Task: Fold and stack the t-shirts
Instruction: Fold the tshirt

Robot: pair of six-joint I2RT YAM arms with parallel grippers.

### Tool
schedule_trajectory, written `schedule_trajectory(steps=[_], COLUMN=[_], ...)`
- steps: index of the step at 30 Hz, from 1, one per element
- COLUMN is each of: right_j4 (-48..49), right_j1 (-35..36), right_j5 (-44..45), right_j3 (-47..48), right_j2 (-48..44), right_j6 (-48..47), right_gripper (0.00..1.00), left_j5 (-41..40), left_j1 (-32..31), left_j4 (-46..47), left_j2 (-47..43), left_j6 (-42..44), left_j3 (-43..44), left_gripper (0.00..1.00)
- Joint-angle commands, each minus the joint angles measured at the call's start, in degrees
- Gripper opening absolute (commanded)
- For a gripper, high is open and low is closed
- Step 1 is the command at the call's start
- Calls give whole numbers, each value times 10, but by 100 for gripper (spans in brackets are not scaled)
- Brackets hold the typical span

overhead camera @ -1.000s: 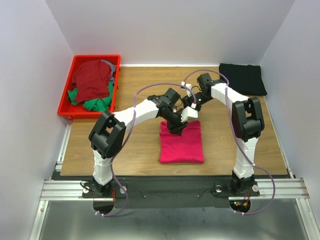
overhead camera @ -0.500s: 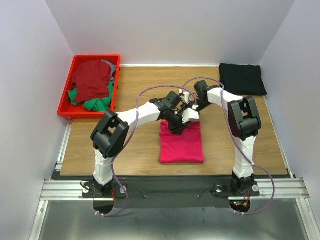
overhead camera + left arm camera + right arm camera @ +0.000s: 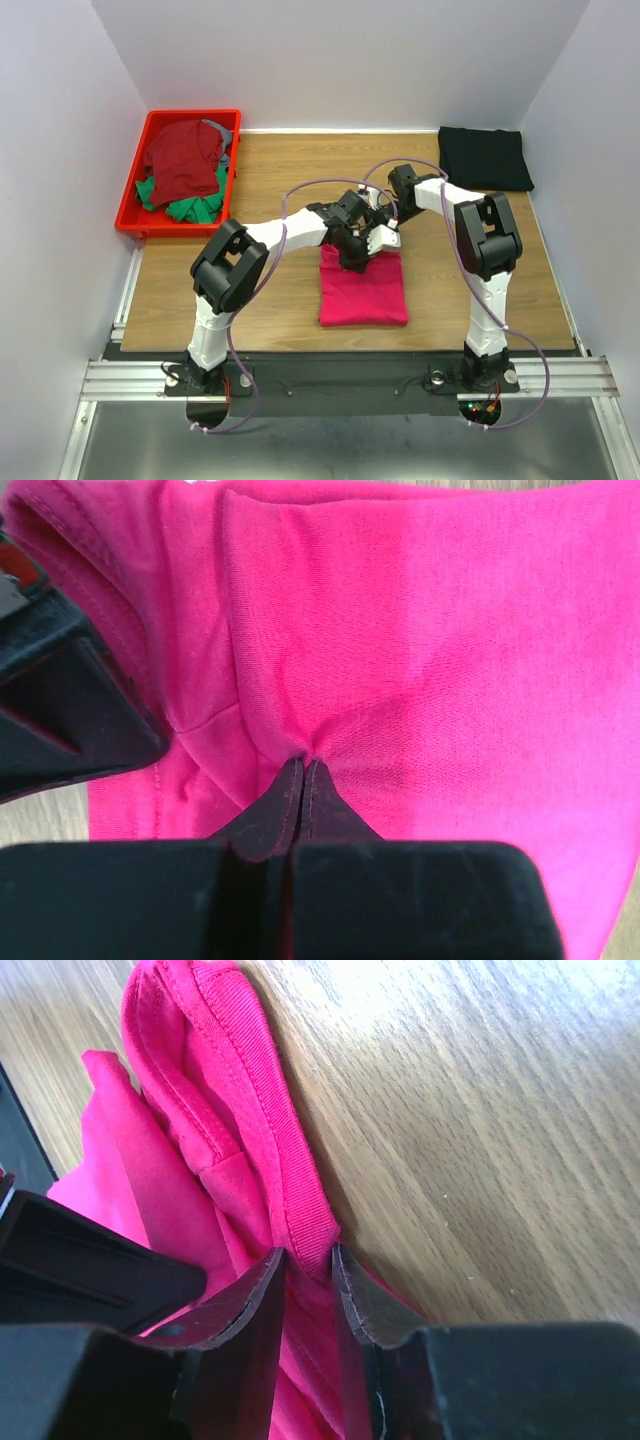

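Observation:
A bright pink-red t-shirt (image 3: 362, 292) lies folded in the middle of the table. My left gripper (image 3: 351, 261) is at its far edge, shut on a small pinch of the pink cloth (image 3: 400, 660), which puckers at the fingertips. My right gripper (image 3: 381, 239) is right beside it. In the right wrist view its fingers (image 3: 250, 1295) press on both sides of the ribbed collar band (image 3: 290, 1175) of the same shirt. A folded black t-shirt (image 3: 485, 158) lies at the far right corner. A dark red t-shirt (image 3: 182, 160) and a green t-shirt (image 3: 192, 207) sit in the bin.
The red plastic bin (image 3: 128, 214) stands at the far left of the table. The two wrists nearly touch over the shirt's far edge. Bare wood (image 3: 290, 165) shows between the bin and the black shirt. White walls close in on three sides.
Both grippers have come down onto the far edge of the pink shirt and closed. The left has pinched the cloth shut, and the right has narrowed onto the collar.

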Motion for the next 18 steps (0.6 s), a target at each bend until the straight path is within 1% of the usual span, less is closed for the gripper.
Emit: schedule_trajectory(steps=[1,8,18], right_j4=[14,14,13], right_j1=[6,5,6], right_j5=[39,29,16], right_j3=[-17,-13,-18], right_j2=[27,31,31], right_j6=[-10,-6,-11], right_gripper=[31,29,28], left_j5=[3,-11,-44], left_j1=[-7,-27,-27], left_j4=[-6,-29,-36], left_j2=[-39,-73,-75], left_j6=[5,36,69], left_j3=[14,44,81], left_gripper=[0,0,0])
